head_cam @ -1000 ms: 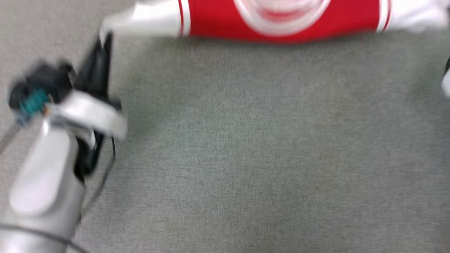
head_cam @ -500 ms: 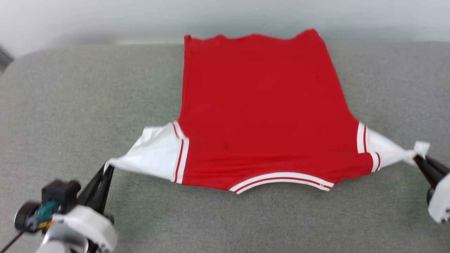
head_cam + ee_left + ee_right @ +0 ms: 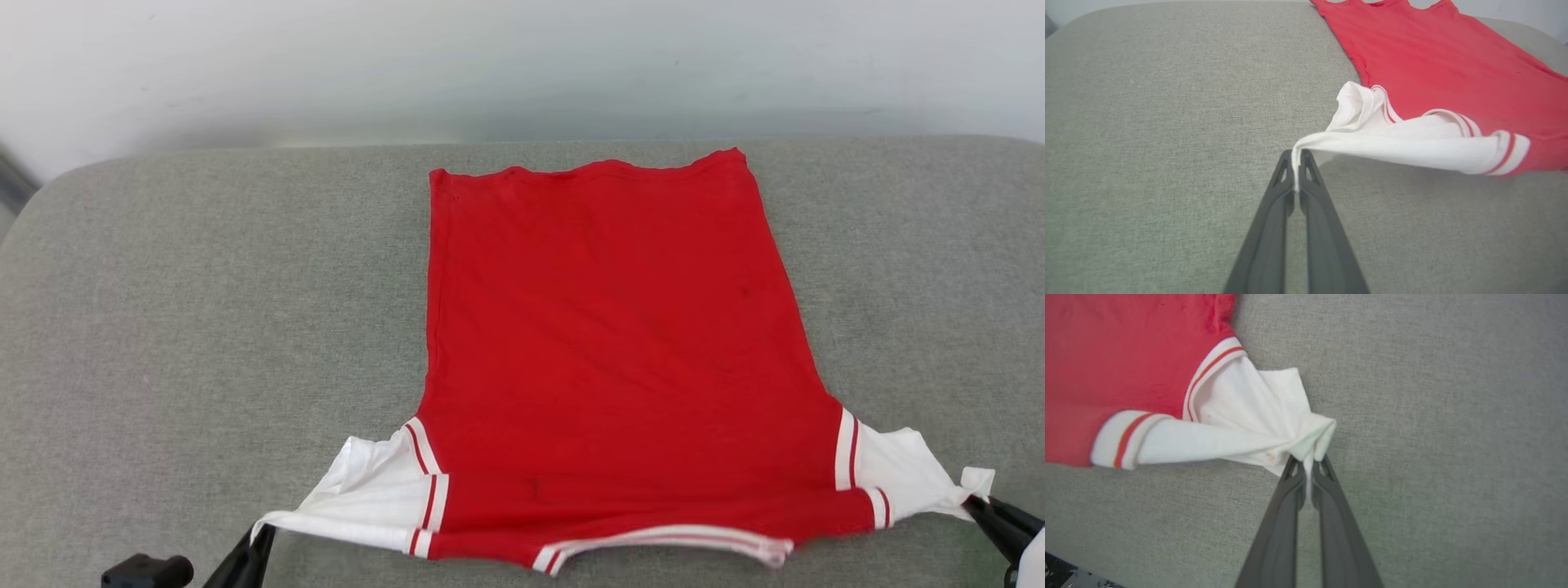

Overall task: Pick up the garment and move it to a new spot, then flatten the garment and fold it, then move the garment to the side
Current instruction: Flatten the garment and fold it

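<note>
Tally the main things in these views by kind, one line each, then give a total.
Garments: 1, the red jersey-style shirt with white sleeves, plain red side up.
Grippers: 2, the dark-fingered left gripper and right gripper, each shut on a white sleeve.
Surfaces: 1, the grey woven fabric cushion.
Total: 4

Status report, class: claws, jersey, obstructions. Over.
Left claw shut on left sleeve; right claw shut on right sleeve. The garment spread, plain red up. Nothing blocking.
</note>
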You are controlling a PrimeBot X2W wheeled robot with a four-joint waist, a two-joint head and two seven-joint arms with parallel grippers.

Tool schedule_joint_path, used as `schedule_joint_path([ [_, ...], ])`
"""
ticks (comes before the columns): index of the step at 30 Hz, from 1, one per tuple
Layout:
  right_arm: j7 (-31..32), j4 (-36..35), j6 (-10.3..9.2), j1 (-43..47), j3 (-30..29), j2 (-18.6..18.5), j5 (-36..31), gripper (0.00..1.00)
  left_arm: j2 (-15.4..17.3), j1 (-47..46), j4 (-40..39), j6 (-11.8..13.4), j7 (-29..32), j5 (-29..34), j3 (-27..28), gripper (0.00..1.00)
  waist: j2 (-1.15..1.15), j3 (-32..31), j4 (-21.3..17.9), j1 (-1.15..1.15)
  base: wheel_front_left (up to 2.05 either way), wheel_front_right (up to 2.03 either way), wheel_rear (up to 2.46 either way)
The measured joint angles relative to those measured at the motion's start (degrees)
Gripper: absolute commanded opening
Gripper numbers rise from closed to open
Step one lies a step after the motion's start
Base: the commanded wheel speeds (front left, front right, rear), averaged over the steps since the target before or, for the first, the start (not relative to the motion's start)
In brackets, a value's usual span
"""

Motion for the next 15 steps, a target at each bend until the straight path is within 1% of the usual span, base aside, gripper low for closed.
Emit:
schedule_joint_path([
  [4,0.13,-1.60,-0.01,1.57,-0.45,0.59,-0.89,0.00,-0.01,0.82,-0.71,0.47,0.26,0.21,-0.76,0.00,0.00,-0.14,-0.07,0.01,0.00,0.00,0.00],
  [11,2.56,-3.54,-0.01,3.31,-0.33,0.49,-1.71,0.00,0.07,1.57,-1.51,0.51,2.19,0.22,-2.21,0.00,0.00,-0.42,-0.11,0.01,0.00,0.00,0.00],
  [12,2.75,-3.71,-0.01,3.49,-0.40,0.48,-1.62,0.45,0.08,1.62,-1.64,0.52,2.29,0.24,-2.38,0.00,0.00,-0.43,-0.11,0.01,0.00,0.00,0.00],
  [13,2.98,-3.86,-0.01,3.54,-0.64,0.48,-1.60,1.00,0.08,1.63,-1.86,0.60,2.48,0.30,-2.50,0.00,0.00,-0.40,-0.09,0.01,0.00,0.00,0.00],
  [15,3.91,-3.96,-0.02,3.43,-1.56,0.53,-1.14,1.00,0.01,1.60,-2.60,0.69,2.54,0.36,-2.68,0.00,0.00,-0.14,0.00,0.01,0.00,0.00,0.00],
])
